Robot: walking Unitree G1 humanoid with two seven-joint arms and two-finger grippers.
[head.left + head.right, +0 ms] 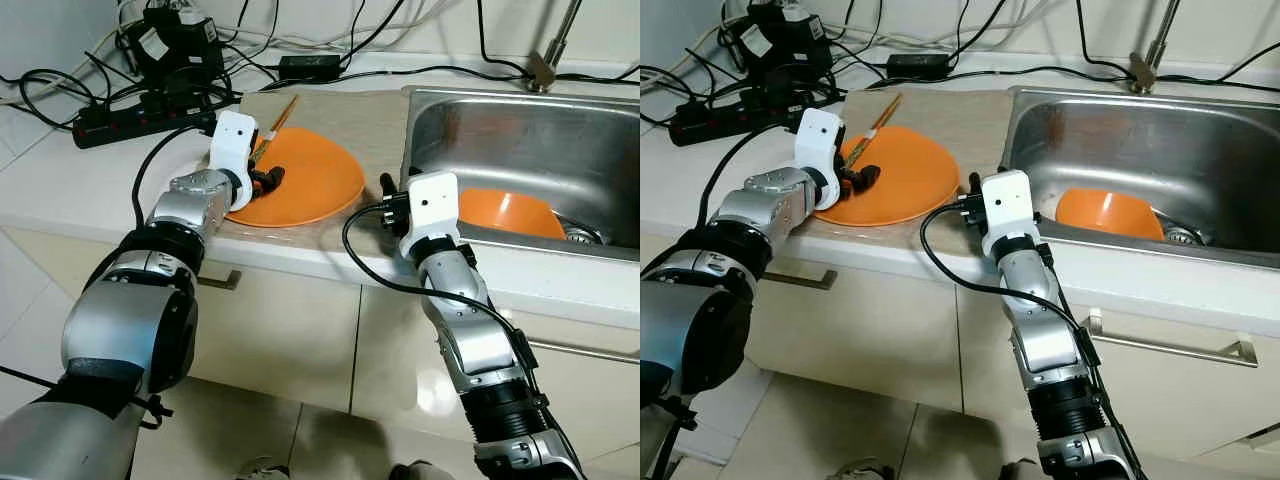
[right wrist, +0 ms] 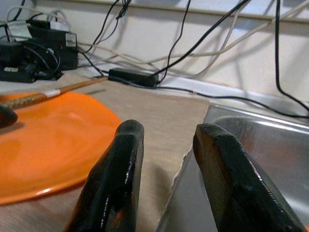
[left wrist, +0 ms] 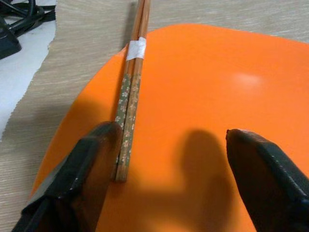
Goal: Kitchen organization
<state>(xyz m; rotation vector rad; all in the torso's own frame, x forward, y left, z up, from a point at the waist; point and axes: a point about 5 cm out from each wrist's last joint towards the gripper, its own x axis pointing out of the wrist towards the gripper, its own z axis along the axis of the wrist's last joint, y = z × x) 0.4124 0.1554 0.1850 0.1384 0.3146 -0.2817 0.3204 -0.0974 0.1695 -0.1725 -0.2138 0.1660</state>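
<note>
Nearest the head camera, low in the frame, are my two silver arms reaching up toward the counter. My left gripper (image 3: 169, 164) hovers over the near left part of the orange plate (image 1: 310, 175), fingers spread wide with nothing between them. In my left wrist view one black finger (image 3: 84, 176) sits just beside the end of the chopsticks (image 3: 130, 104), perhaps touching; I cannot tell. The chopsticks are a taped pair with a flowered green band, lying across the plate's left edge and running off onto the beige mat (image 1: 350, 115) toward the upper middle of the frame.

My right gripper (image 2: 166, 164) is at the centre of the frame, at the sink's (image 1: 530, 140) left rim, fingers parted a little and pinching nothing. One finger hangs over the mat, the other over the steel edge.

Inside the sink, at the right, lies an orange bowl (image 1: 510, 212) near the drain. A power strip (image 1: 130, 122) and tangled black cables (image 1: 330, 50) fill the upper left, and a faucet base (image 1: 543, 70) stands at the upper right.
</note>
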